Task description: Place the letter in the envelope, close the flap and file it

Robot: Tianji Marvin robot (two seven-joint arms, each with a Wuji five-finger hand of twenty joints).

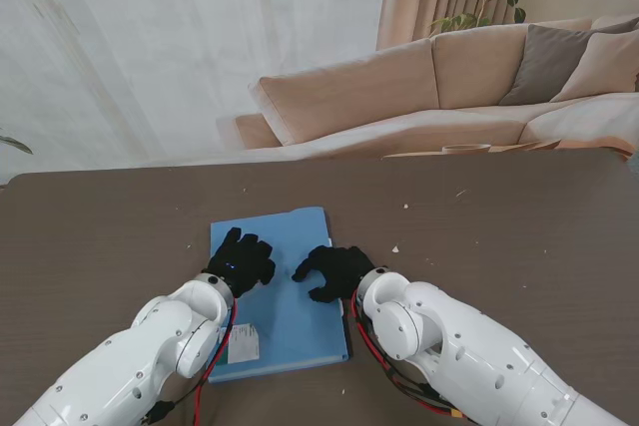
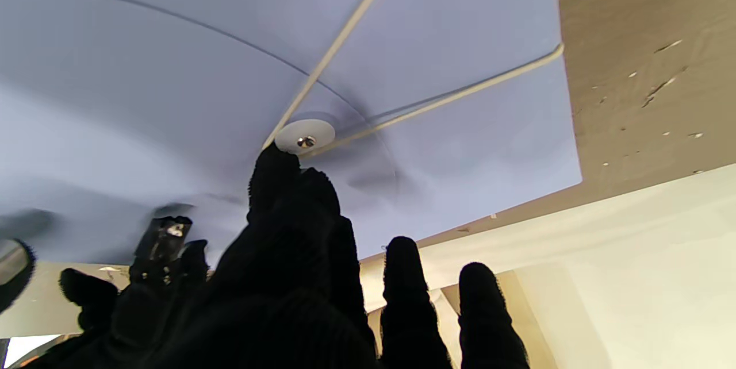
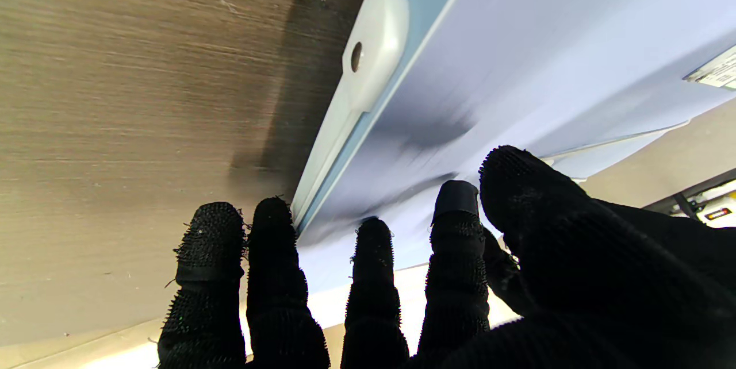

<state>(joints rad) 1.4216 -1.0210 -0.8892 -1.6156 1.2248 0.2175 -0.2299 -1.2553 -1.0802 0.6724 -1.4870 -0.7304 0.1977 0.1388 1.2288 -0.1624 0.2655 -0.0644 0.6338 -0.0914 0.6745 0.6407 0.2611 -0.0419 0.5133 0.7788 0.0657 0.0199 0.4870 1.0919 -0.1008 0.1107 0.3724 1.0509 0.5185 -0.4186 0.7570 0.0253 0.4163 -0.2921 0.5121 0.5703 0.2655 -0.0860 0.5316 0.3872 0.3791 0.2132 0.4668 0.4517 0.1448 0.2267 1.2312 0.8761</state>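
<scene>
A beige sofa (image 1: 449,87) and pale curtains stand behind the dark wood-grain table (image 1: 519,236), which is flecked with small light crumbs. On the table, close to the robot, lies a flat blue envelope (image 1: 285,336); its near left corner is hidden under the white left arm, where a small white label (image 1: 243,343) shows. No letter can be made out in any view.

The left hand (image 1: 241,260) rests on the envelope's left part with its gloved fingers spread, holding nothing. The right hand (image 1: 334,271) lies on the envelope's right part, fingers apart and curled down against the blue surface, also gripping nothing.

Only the left wrist view shows a round white button (image 2: 305,136) with a pale string (image 2: 345,35) running from it across the blue face; one black fingertip (image 2: 275,165) touches that button. Only the right wrist view shows a white plastic clip (image 3: 368,50) along the envelope's edge, with two fingertips (image 3: 272,225) over the table beside it.
</scene>
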